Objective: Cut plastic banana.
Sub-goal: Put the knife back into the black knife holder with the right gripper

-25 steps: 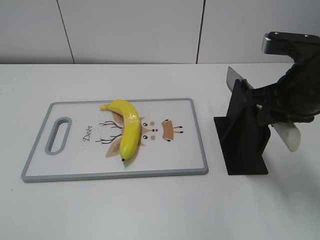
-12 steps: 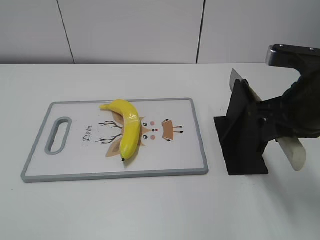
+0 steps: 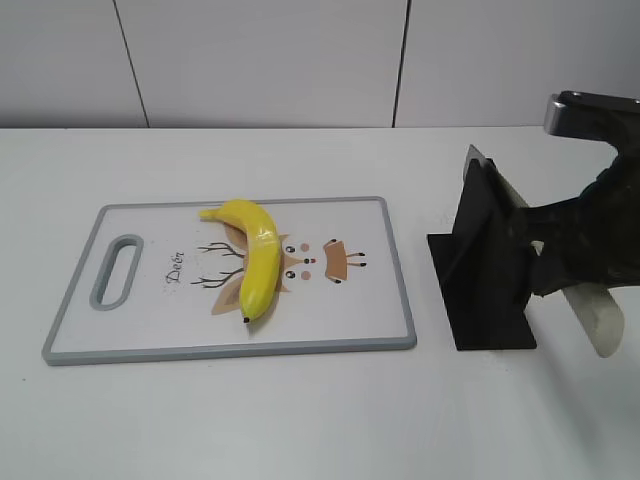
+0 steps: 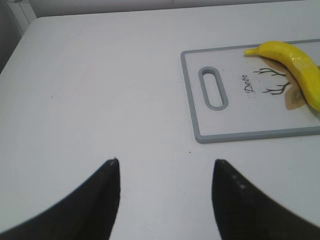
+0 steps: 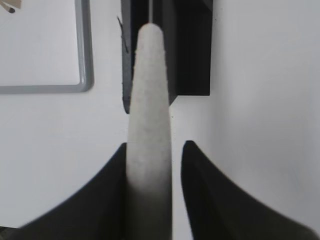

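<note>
We see bright, even light from above on the white table [image 3: 300, 420]. The plastic banana [image 3: 255, 262] carries small glare spots and lays a short soft shadow on the cutting board [image 3: 370, 290] beneath it. In both wrist views the near fingers [image 4: 95, 200] are blurred and dark.

— Banana finish? The board?
— The plastic banana [image 3: 252, 262] is glossy, smooth yellow; the cutting board [image 3: 384, 300] looks matt white plastic, grey-rimmed.
— The knife?
— The knife handle [image 5: 149, 125] looks pale, matt, faintly grainy; the knife stand [image 3: 488, 290] matt black.
</note>
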`<act>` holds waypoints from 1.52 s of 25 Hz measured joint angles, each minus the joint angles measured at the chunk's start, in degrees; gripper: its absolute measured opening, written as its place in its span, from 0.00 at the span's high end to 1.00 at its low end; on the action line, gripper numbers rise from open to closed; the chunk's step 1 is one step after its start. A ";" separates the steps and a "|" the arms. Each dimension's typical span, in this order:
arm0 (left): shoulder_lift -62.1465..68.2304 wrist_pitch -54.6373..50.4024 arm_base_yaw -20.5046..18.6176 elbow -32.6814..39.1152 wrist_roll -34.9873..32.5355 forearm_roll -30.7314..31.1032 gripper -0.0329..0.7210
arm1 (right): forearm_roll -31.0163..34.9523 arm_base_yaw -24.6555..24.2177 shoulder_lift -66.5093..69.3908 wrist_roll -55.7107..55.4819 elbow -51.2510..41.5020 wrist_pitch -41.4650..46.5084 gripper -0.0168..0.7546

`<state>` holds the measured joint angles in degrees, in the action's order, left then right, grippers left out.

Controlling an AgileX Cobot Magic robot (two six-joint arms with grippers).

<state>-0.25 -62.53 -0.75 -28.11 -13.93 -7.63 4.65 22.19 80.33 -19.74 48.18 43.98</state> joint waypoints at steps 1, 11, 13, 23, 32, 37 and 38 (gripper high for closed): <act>0.00 0.00 0.00 0.00 0.00 0.00 0.24 | -0.06 0.00 0.00 0.00 -0.13 0.00 0.55; 0.00 0.00 0.00 0.00 0.00 0.00 0.27 | -0.42 0.00 -6.90 3.04 2.68 -1.76 0.16; 0.00 0.00 0.00 0.00 0.00 0.00 0.27 | -0.42 0.00 -11.11 5.34 2.93 -1.77 0.15; 0.00 0.00 0.00 0.00 0.00 0.00 0.27 | 0.08 0.00 -37.58 16.83 -5.51 5.05 0.16; 0.00 0.00 0.00 0.00 0.00 0.00 0.27 | 0.08 0.00 -59.66 17.66 -13.80 12.97 0.19; 0.00 0.00 0.00 0.00 0.00 0.00 0.28 | 0.08 0.00 -68.97 18.09 -18.20 14.30 0.20; 0.00 0.00 0.00 0.00 0.00 0.00 0.28 | 0.08 0.00 -70.71 18.31 -18.93 14.91 0.21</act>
<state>-0.25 -62.53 -0.75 -28.11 -13.93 -7.63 4.73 22.19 9.62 -1.43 29.25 58.89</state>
